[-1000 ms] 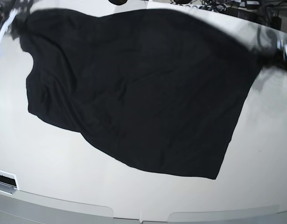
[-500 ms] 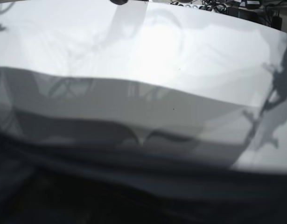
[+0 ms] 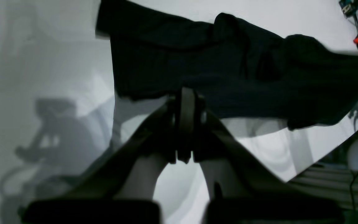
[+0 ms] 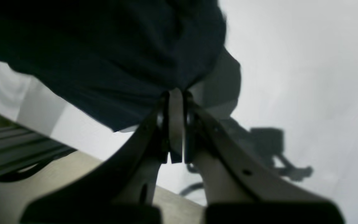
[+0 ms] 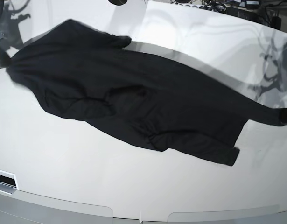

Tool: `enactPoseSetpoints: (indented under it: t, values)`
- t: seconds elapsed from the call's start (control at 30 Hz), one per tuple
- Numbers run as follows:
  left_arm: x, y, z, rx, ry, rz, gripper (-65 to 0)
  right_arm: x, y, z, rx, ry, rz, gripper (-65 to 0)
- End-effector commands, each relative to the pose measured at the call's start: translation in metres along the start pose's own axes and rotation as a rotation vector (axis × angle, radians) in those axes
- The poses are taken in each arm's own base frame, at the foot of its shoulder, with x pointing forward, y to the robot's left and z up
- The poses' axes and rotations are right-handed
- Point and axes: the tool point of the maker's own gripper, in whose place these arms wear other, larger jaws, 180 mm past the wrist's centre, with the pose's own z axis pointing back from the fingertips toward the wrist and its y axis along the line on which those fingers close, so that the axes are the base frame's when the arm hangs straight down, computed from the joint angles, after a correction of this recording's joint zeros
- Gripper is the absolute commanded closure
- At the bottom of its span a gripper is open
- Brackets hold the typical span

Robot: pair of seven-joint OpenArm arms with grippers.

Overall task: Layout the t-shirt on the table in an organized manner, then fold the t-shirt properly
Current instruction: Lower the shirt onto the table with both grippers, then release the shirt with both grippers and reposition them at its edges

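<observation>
Spanning table (image 5: 148, 196) corner to corner, shirt (image 5: 134, 102) lies rumpled, long axis running from base view's upper left down to right edge, folds bunched mid-body. My right gripper (image 4: 175, 93) pinched tight on cloth at upper-left end; my left gripper (image 3: 185, 93) clamped likewise on cloth at right end. Each arm owns one end, shirt stretched between them. Layout not done, I judge: next move needs ends let down on table and both grippers opened, then cloth spread flat.
</observation>
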Motion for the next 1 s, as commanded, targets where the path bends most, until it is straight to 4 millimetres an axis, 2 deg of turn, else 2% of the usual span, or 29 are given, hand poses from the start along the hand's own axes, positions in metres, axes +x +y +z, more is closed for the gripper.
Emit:
enactPoseSetpoints:
  t: [0.0,0.27,0.37,0.47,0.53,0.6,0.63,0.67,0.7,0.73,0.77,0.8,0.87,0.97]
  values:
    - [0.014,0.005,0.011,0.019,-0.02,-0.028,0.0,0.007,0.001,0.003,0.009,-0.02,0.022,0.0]
    - [0.004,0.008,0.01,0.02,0.014,-0.005,0.0,0.005,0.002,0.001,0.017,-0.008,0.029,0.0]
    - [-0.014,0.008,0.011,0.02,0.069,0.014,0.0,-0.003,-0.007,0.001,-0.031,0.036,0.039,0.0]
    - [-0.044,0.007,0.012,0.019,0.137,0.055,0.0,-0.014,-0.019,0.002,-0.1,0.092,0.015,0.0]
    - [-0.056,0.005,0.013,0.017,0.16,0.073,0.0,-0.009,-0.02,0.002,-0.106,0.067,0.015,0.0]
    - [-0.06,0.004,0.012,0.012,0.162,0.081,0.0,-0.001,-0.02,0.002,-0.105,0.019,0.018,0.0]
    - [-0.06,0.004,0.011,0.01,0.16,0.083,0.0,0.001,-0.02,0.002,-0.105,0.013,0.018,-3.6]
    - [-0.059,0.004,0.011,0.011,0.154,0.082,0.0,0.0,-0.02,0.002,-0.106,0.013,0.017,-11.3]
    - [-0.056,0.004,0.011,0.012,0.141,0.082,-3.7,0.0,-0.021,0.002,-0.11,0.017,0.013,-20.4]
    - [-0.053,0.004,0.01,0.012,0.126,0.082,-11.2,-0.003,-0.024,0.002,-0.13,0.029,0.003,-29.3]
    - [-0.051,0.005,0.01,0.013,0.11,0.082,-19.3,-0.005,-0.028,0.003,-0.152,0.042,-0.001,-35.7]
    - [-0.048,0.005,0.01,0.014,0.095,0.082,-26.6,-0.005,-0.032,0.004,-0.17,0.051,-0.003,-38.8]
    - [-0.044,0.005,0.009,0.015,0.071,0.081,-36.0,-0.006,-0.039,0.008,-0.205,0.059,-0.029,-39.2]
    - [-0.043,0.005,0.009,0.015,0.066,0.082,-36.7,-0.007,-0.039,0.014,-0.196,0.058,-0.067,-39.2]
